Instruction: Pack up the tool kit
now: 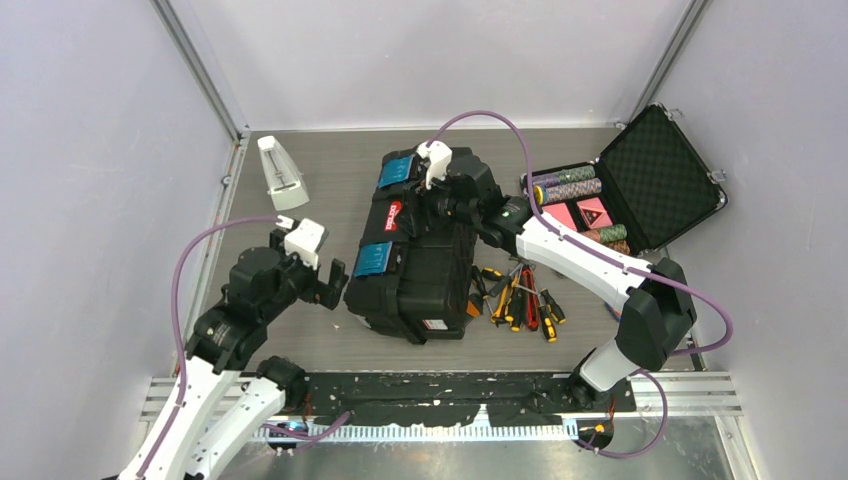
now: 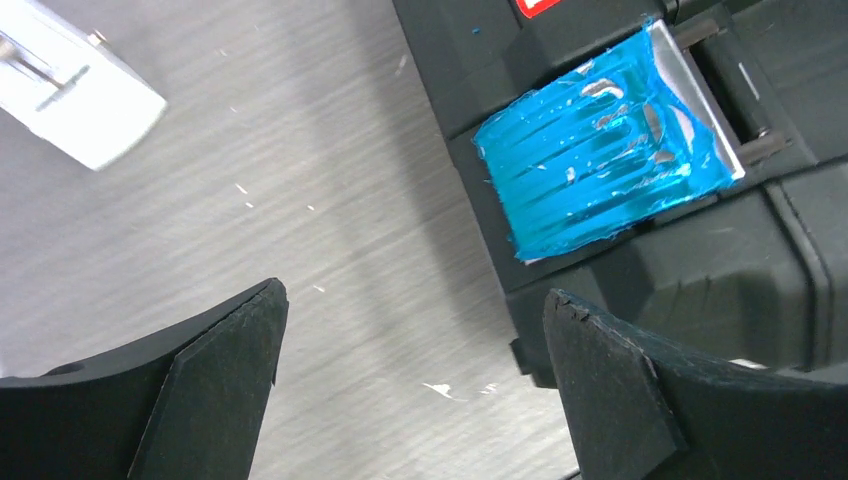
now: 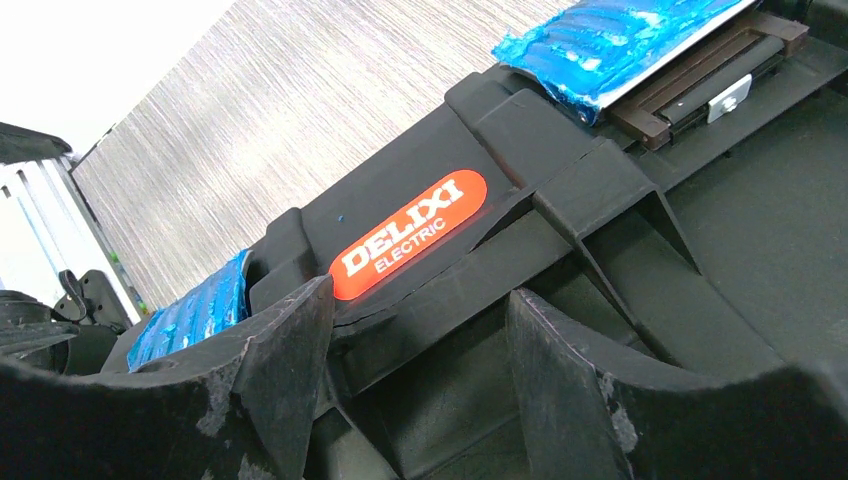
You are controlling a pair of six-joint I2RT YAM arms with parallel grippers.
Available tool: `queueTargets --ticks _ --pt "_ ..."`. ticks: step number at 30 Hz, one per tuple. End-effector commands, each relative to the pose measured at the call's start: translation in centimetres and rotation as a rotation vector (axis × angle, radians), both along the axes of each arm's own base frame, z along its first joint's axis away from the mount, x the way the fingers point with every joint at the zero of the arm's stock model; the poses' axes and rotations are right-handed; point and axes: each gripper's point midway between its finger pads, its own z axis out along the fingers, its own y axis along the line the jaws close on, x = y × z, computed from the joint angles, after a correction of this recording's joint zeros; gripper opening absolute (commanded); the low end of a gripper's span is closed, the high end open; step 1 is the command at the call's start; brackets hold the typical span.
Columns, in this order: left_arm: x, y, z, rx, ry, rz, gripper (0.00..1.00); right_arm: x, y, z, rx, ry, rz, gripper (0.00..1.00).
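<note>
Left hand [image 2: 413,305] spread wide beside blue latch [image 2: 600,140] | right hand [image 3: 420,300] pinching toolbox [image 1: 430,275] handle [image 3: 410,235] | screwdrivers [image 1: 515,300] on table [image 1: 340,180]

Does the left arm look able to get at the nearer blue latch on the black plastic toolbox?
Probably yes. The left end effector is open just beside the nearer blue latch of the large black plastic toolbox, with only grey tabletop between them; nothing appears to block it.
</note>
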Motion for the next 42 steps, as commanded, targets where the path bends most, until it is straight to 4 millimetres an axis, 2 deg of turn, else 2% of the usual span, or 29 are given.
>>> queueTargets --ticks 1,8,11,25,29,32,36,42 --pt "0.8 0.8 0.9 0.157 -0.165 -0.09 0.99 -2.4 0.2 -4.9 -0.105 0.107 0.097 0.68" --pt "1.5 -1.2 1.0 0.152 -0.254 -0.207 1.0 -2.4 0.4 -5.1 -0.106 0.104 0.115 0.68" --pt "1.9 -1.8 0.5 0.162 -0.268 -0.247 1.0 -2.4 0.3 -5.3 -0.109 0.107 0.118 0.68" --pt "1.0 -4.8 -0.2 0.114 -0.296 -0.437 0.99 -2.4 0.0 -5.7 -0.105 0.11 0.126 0.68" --pt "1.9 -4.3 -0.6 0.139 -0.298 -0.391 0.99 -2.5 0.0 -5.6 -0.098 0.108 0.132 0.68" --pt "3.3 -3.2 -0.1 0.167 -0.336 -0.304 0.97 -2.5 0.1 -5.6 -0.093 0.106 0.134 0.68" --pt "4.5 -1.9 1.3 0.182 -0.411 -0.196 0.95 -2.6 0.1 -5.8 -0.09 0.11 0.138 0.68" --pt "4.3 -0.7 3.9 0.177 -0.548 -0.094 0.94 -2.6 0.2 -5.7 -0.079 0.11 0.142 0.68"
